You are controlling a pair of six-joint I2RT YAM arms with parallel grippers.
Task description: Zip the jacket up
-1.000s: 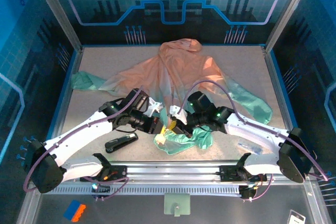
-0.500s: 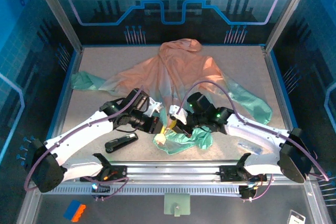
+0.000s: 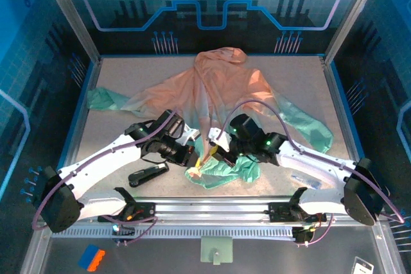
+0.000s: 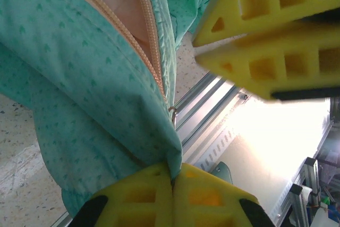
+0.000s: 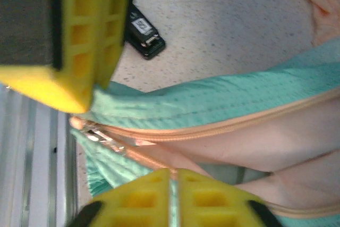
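The jacket lies spread on the table, peach at the far hood and mint at the near hem. Both grippers meet at the bunched mint hem. My left gripper is shut on a fold of the mint hem just below the orange zipper teeth and the metal slider. My right gripper has its fingers nearly together, opening over mint cloth and orange zipper tape. The slider sits left of its fingers. Each wrist view shows the other gripper's yellow fingers close by.
A black stapler-like tool lies on the table left of the hem, under my left arm. A small clear item rests near my right arm. The metal rail runs along the near edge, just past the hem.
Both grippers have barely moved over the hem, and the mint bunch looks about the same. The right gripper's fingers show a thin gap now.
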